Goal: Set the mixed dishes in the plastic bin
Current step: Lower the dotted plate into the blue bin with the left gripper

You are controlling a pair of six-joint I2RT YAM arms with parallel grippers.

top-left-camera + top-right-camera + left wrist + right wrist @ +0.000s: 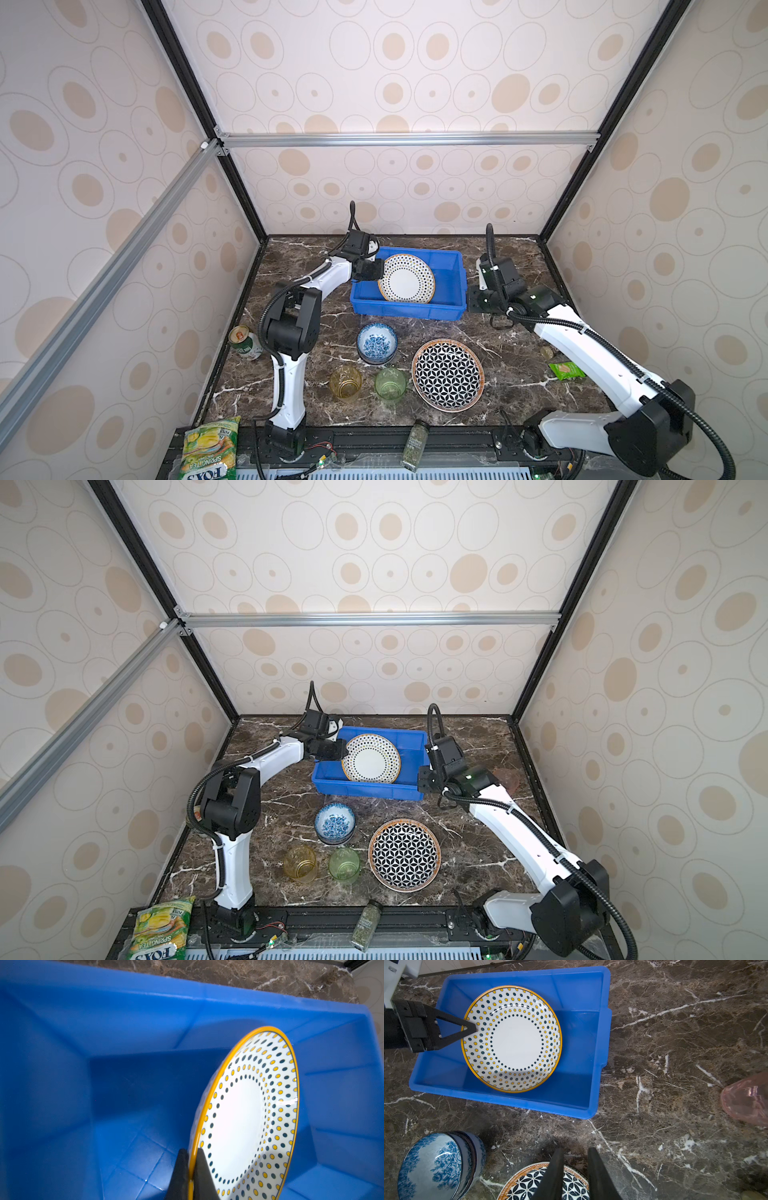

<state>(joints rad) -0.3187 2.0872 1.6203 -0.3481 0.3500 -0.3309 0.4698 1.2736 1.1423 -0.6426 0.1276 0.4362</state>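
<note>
Past the spice jar (414, 445), L gripper (192, 1150), clamped on dotted plate (239, 1115) rim, ought to lower it flat into plastic bin (124, 1022); R gripper (575, 1150) parted, empty.

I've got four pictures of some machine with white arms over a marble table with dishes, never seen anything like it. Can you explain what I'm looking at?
It is a robot with two white arms, each ending in a two-fingered gripper. Two pictures look down on the whole table; the other two come from wrist cameras. The left gripper pinches the rim of a dotted plate, holding it tilted inside the blue bin. The right gripper is slightly open and empty. On the table sit a blue floral bowl, a black geometric plate, a yellow glass and a green glass.
</note>
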